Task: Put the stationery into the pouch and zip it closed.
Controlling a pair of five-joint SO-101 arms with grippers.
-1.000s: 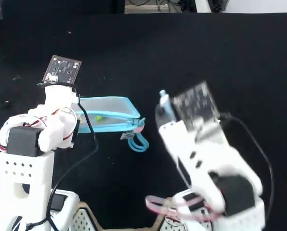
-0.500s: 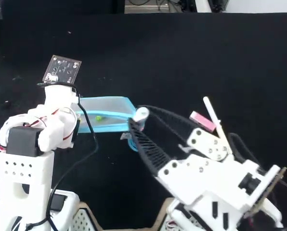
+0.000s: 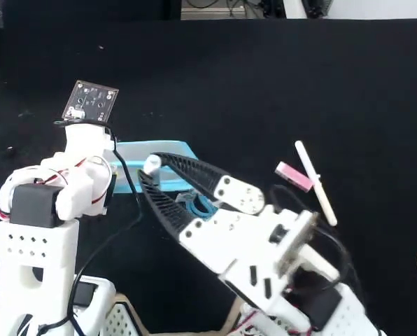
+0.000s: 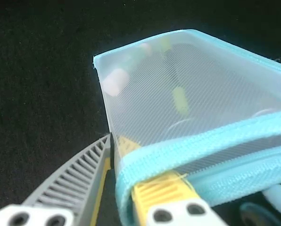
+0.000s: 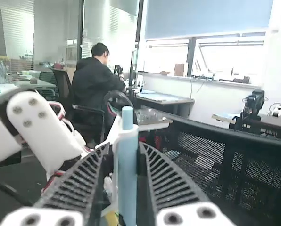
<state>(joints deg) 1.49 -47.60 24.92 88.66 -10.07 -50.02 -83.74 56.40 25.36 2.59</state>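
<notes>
Translucent blue mesh marked the pouch (image 3: pixel 172 149), lying toward the left of the black table (image 3: pixel 299 84). Its left end was pinched tight in the left gripper (image 4: pixel 116 141), which had not shifted. Through the mesh a yellow-green item (image 4: pixel 180 100) already showed inside.

Over the last second the right arm had risen from an upright pose beside the pouch and swept leftward across it. The right gripper (image 3: pixel 147 170) now reached in at a slant, high above the table, with only its fingertips over the pouch. Its jaws were closed narrow on a pale blue pen (image 5: pixel 128 174), whose white end pointed upward. The pen had not entered the opening and only hung above the pouch. Still, the pen looked close to being let go, so this insertion seemed well under way.

Farther right, a pink eraser (image 3: pixel 292 176) and a white stick (image 3: pixel 313 182) lay side by side, well apart from the pouch. Loading was therefore unfinished, and the zipping was yet to come.
</notes>
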